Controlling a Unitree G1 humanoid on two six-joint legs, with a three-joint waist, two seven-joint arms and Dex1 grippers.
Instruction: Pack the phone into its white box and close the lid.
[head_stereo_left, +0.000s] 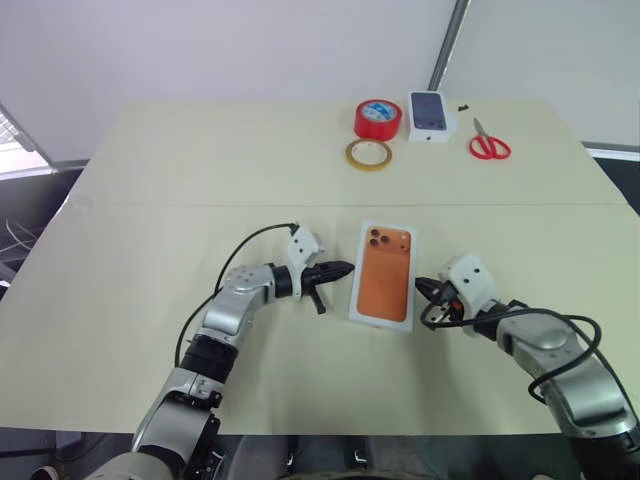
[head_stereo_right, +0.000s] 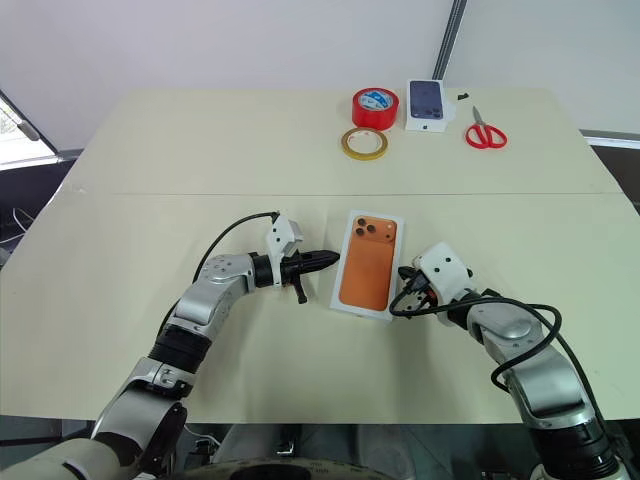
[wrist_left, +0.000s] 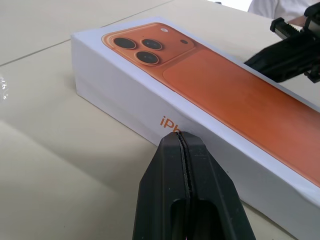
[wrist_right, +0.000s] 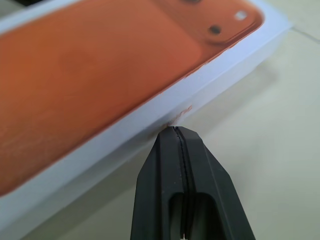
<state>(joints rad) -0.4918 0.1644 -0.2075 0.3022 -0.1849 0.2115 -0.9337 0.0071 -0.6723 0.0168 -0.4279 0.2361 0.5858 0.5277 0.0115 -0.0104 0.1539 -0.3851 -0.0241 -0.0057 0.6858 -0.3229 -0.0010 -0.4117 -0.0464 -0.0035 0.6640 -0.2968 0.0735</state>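
Observation:
The lid (head_stereo_left: 385, 272), white with an orange phone printed on its outer face, lies flat in the middle of the table. It covers the white box, and the phone is hidden. My left gripper (head_stereo_left: 348, 268) is shut, with its tip against the lid's left long side. In the left wrist view that gripper (wrist_left: 178, 137) meets the white side wall just under the orange lettering. My right gripper (head_stereo_left: 420, 284) is shut too, its tip at the lid's right long side. The right wrist view shows it (wrist_right: 174, 131) touching the wall of the lid (wrist_right: 100, 65).
At the table's far side stand a red tape roll (head_stereo_left: 378, 119), a tan tape roll (head_stereo_left: 369, 154), a small white carton printed with a dark phone screen (head_stereo_left: 429, 114) and red scissors (head_stereo_left: 489, 143). A seam crosses the table (head_stereo_left: 150, 205) behind the lid.

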